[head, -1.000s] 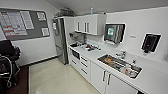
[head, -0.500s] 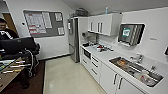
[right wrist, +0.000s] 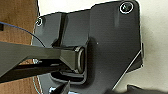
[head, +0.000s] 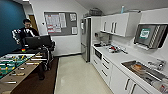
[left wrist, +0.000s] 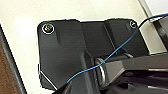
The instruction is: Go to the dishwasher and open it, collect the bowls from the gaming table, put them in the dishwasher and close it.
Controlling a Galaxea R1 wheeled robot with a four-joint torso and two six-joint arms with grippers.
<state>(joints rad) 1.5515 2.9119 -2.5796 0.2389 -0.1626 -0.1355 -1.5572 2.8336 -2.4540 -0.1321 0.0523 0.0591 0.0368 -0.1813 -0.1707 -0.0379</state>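
A white kitchen run stands along the right wall in the head view. A dark-fronted built-in panel (head: 97, 53) sits under the counter near the far end; I cannot tell whether it is the dishwasher. The gaming table is in view at the left; I cannot make out the bowls. In both wrist views the robot's own dark plate and bar hang over pale floor (left wrist: 22, 15), with brown floor (right wrist: 17, 22) alongside in the right wrist view.
A table-football table (head: 17, 65) stands at the left on dark carpet. Behind it a person (head: 27, 31) holds a control rig. A steel fridge (head: 85, 40) stands at the back. The white counter (head: 117, 58) carries a sink (head: 146, 71). Pale floor (head: 75, 75) runs between.
The whole head picture has shifted right, so the camera has turned left. The table-football table and the person have come further into view at the left.
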